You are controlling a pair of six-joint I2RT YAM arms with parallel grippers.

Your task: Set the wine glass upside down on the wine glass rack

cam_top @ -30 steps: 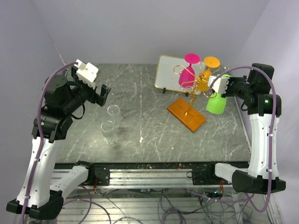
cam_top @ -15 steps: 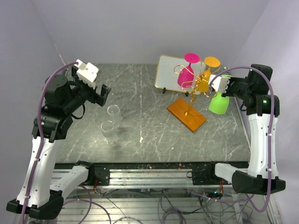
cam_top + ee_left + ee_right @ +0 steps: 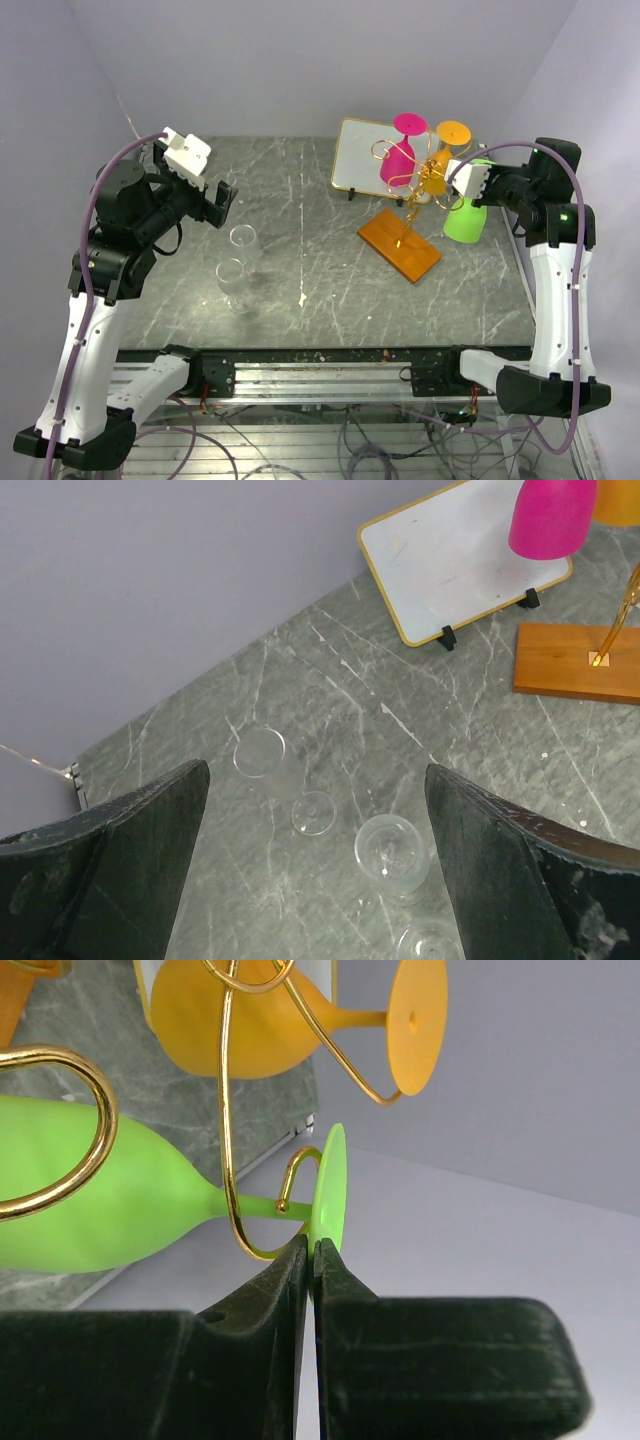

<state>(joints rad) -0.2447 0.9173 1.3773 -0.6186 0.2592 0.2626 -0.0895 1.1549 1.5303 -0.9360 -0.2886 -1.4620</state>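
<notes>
Though scuffed, table (image 3: pixel 300 210): grey veined stone; lilac walls (image 3: pixel 300 60).
Wine glass rack (image 3: pixel 400 245): curled gold wire, flat wooden base.
Wine glass (image 3: pixel 462 222): green, inverted, stem in rack hook.
Right gripper (image 3: pixel 312 1250): pinching its foot.
Left gripper (image 3: pixel 315 772): wide, empty.

Lower edge of green glass (image 3: pixel 110 1205) foot hidden between fingers (image 3: pixel 270 1295), probably pinched.

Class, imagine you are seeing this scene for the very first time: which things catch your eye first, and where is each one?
Three bright glasses cluster bowl-down at the gold wine glass rack at the table's far right: the pink glass, the orange glass and the green glass. The right end effector is shut on the green glass's foot. At the left, two clear glasses sit near the open left end effector.
</notes>
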